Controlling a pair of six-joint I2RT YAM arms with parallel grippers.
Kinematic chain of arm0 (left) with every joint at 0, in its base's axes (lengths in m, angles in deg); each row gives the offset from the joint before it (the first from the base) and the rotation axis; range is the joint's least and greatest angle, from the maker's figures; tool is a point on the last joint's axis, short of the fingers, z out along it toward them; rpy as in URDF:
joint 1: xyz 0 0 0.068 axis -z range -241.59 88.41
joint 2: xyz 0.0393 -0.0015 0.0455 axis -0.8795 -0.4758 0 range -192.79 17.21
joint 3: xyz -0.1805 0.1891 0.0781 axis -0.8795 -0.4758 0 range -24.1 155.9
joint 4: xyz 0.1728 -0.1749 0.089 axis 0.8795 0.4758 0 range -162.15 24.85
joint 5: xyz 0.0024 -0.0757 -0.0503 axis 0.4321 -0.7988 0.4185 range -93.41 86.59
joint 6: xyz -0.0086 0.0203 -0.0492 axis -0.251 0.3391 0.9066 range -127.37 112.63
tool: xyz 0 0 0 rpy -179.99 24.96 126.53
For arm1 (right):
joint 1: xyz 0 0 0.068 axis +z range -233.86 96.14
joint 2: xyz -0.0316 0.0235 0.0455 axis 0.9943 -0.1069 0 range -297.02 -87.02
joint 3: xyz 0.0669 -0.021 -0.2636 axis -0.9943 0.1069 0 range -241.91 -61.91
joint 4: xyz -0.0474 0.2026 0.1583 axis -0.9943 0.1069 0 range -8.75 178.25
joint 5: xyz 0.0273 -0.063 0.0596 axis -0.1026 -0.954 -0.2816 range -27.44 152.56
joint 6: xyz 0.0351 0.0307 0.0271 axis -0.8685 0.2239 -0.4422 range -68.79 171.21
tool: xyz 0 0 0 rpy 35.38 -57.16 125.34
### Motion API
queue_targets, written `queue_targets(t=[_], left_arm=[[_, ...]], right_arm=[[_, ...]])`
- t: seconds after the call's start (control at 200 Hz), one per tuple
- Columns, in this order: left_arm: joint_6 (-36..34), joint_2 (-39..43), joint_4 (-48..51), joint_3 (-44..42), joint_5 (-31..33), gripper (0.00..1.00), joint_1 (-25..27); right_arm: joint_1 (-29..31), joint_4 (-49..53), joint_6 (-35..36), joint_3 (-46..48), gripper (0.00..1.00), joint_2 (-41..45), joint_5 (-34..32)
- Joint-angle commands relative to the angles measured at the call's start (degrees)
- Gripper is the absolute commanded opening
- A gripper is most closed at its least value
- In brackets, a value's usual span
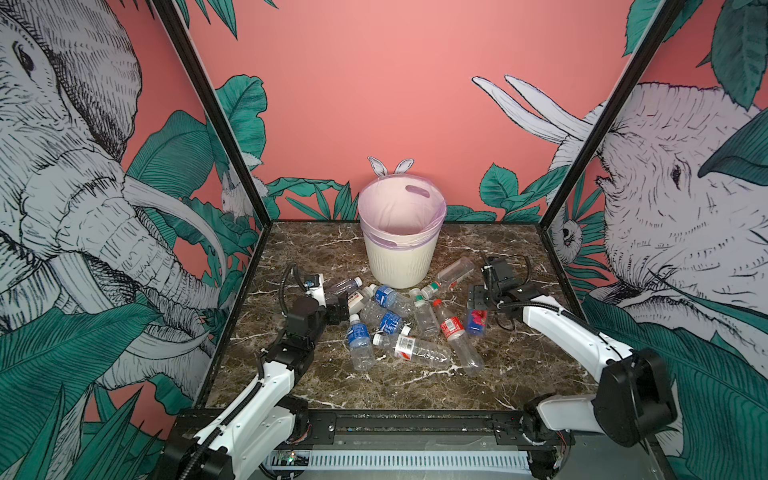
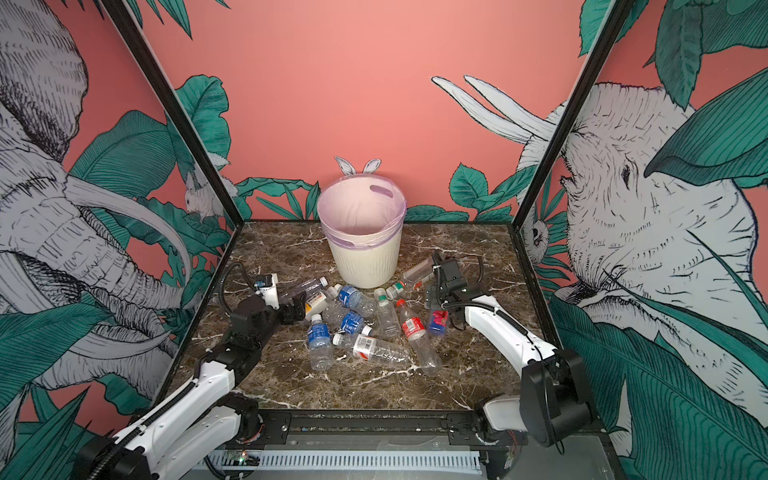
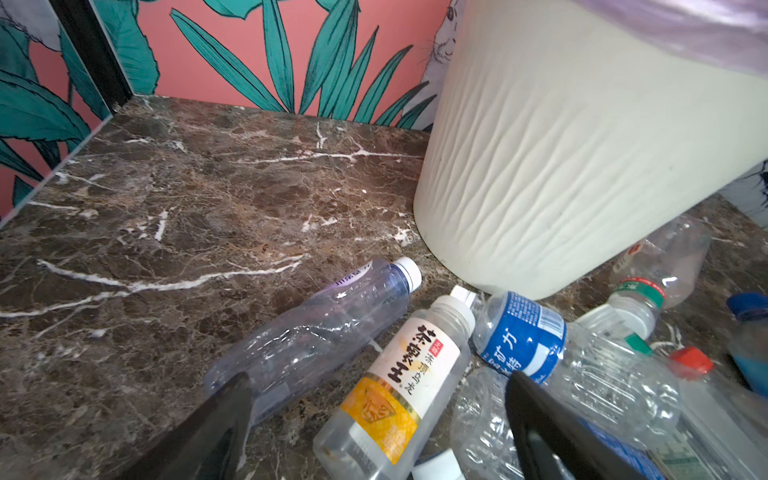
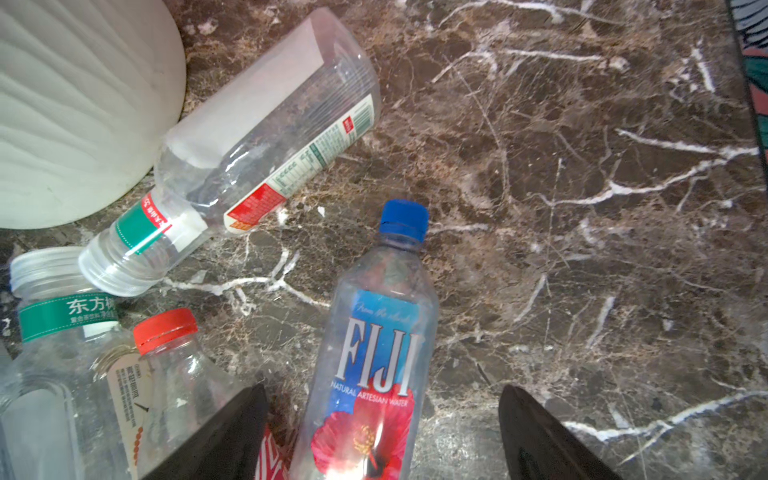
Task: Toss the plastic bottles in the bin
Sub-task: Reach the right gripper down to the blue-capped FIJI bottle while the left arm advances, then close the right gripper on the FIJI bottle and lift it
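Several plastic bottles lie in a heap on the marble table in front of the bin, which shows in both top views. My left gripper is open at the heap's left edge. It straddles a white-capped bottle with a white and yellow label, with a gap on each side. My right gripper is open at the heap's right edge. It stands over a blue-capped Fiji bottle that lies between its fingers without touching them.
A purple-tinted bottle lies just ahead of the left gripper. A large clear bottle leans against the bin's base. A red-capped bottle sits beside the right gripper's finger. Patterned walls enclose the marble table on three sides.
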Motion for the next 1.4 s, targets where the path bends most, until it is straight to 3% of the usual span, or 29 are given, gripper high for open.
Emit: queue_targets(t=[0.0,0.35,1.395], left_arm=[[-0.45,-1.20,-1.02,0.17,-2.12,0.95,0.51],[0.29,-5.47,-2.59,1.87,-7.09,0.94,0.99],[0.28,-8.64,-2.57,2.80,-6.67,0.93,1.31]], right_arm=[[0.99,0.64,-3.32,1.21,0.89,-1.49,0.18],[1.30,-1.55,-6.37,3.38,0.86,-5.18,0.30],[1.30,-3.74,-7.32,4.46,0.75,-12.24,0.63]])
